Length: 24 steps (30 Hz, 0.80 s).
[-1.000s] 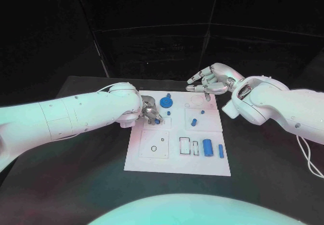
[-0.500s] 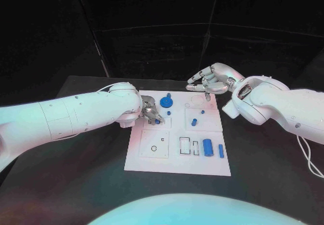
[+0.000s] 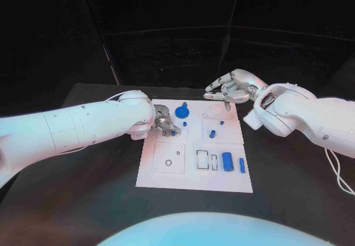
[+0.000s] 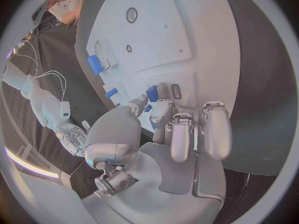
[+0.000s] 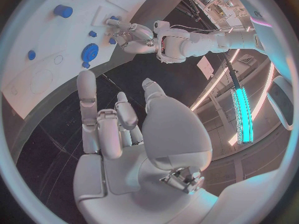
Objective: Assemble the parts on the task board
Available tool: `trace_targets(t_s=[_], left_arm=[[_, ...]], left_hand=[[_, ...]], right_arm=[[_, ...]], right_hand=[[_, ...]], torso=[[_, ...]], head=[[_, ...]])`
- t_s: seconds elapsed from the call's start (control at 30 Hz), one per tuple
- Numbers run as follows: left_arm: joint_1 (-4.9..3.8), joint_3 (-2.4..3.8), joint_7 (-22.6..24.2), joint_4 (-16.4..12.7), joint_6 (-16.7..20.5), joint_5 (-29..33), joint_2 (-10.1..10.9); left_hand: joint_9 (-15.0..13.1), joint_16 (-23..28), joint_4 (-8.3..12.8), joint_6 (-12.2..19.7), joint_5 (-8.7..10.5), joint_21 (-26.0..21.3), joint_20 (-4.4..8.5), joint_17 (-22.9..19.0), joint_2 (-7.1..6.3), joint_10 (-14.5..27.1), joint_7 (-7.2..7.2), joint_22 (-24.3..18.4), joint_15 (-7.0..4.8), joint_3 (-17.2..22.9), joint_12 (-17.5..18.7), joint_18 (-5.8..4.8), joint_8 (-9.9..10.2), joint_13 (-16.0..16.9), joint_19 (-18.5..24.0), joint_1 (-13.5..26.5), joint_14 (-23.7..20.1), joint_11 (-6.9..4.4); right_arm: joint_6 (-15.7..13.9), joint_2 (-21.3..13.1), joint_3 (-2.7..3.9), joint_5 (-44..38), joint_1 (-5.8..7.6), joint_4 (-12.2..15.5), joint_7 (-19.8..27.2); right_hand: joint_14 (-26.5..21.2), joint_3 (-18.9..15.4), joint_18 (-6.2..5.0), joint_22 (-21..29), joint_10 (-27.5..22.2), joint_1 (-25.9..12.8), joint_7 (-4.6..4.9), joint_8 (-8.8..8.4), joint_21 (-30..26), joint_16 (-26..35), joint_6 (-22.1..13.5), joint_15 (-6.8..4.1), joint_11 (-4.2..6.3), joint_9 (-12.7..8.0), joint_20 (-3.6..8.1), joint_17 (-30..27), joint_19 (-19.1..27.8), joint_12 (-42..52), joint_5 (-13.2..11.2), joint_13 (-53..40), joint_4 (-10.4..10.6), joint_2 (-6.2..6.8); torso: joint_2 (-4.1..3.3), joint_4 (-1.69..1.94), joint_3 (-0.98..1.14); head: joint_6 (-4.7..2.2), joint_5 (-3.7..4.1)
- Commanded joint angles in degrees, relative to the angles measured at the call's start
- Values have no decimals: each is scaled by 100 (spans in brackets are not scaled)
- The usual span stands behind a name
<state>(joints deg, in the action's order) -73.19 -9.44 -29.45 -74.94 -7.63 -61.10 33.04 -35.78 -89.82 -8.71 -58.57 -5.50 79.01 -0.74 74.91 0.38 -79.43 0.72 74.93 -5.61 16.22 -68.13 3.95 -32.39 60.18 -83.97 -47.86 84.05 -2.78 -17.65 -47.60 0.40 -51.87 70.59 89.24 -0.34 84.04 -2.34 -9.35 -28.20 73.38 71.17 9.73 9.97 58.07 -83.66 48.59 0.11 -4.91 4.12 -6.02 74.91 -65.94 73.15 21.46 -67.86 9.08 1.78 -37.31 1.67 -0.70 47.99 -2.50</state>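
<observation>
Seating underway: left hand fingers pinch a small blue part onto the task board; next, press straight down. Right hand hovers beyond, fingers loosely curled, empty.

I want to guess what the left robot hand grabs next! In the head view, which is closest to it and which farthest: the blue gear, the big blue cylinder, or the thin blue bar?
From the left robot hand:
1. Blue gear, just beyond it at the board's far end.
2. Big blue cylinder, in the near right part.
3. Thin blue bar, beside the cylinder, nearest the right edge.
</observation>
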Motion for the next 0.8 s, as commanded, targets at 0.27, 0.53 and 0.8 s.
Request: trace_targets(t_s=[0.27, 0.53, 0.8], left_arm=[[-18, 10, -14, -103, 102, -40, 80], [-97, 180, -19, -274, 150, -40, 213], [-294, 468, -23, -430, 13, -41, 374]], left_hand=[[-22, -18, -81, -49, 36, 19, 57, 1509, -37, -14, 1, 116, -55, -287, -21, -77, 45, -14, -149, 8, 595, -33], [-61, -18, -95, 20, 10, -103, 62, 1509, -49, 52, 19, -28, -57, -477, 25, -43, 47, -81, -98, -117, 595, -23], [-122, -18, -117, 107, -1, -220, 57, 1509, -48, 99, 39, -161, -49, -664, -13, -14, 28, -43, -47, -234, 595, -5]], right_arm=[[25, 8, 4, 34, 11, -8, 60], [19, 10, 4, 34, 11, -25, 62], [33, 28, 3, 41, 10, -58, 60]], right_hand=[[321, -67, -79, 11, -46, -44, 9, 43, -41, 24, -48, 1, 12, -6, 2, 237, -17, 27, 9, 10, 72, -31], [321, -91, -80, 21, -48, -53, 10, 48, -47, 24, -51, 2, 10, -7, 1, 238, -15, 27, 8, 12, 97, -33], [320, -106, -79, 18, -49, -58, 10, 50, -47, 27, -54, 2, 10, -7, 1, 234, -18, 28, 9, 13, 114, -37]], torso=[[1, 5, 1], [1, 7, 2], [5, 8, 7]], head=[[2, 8], [-2, 9], [-21, 2]])
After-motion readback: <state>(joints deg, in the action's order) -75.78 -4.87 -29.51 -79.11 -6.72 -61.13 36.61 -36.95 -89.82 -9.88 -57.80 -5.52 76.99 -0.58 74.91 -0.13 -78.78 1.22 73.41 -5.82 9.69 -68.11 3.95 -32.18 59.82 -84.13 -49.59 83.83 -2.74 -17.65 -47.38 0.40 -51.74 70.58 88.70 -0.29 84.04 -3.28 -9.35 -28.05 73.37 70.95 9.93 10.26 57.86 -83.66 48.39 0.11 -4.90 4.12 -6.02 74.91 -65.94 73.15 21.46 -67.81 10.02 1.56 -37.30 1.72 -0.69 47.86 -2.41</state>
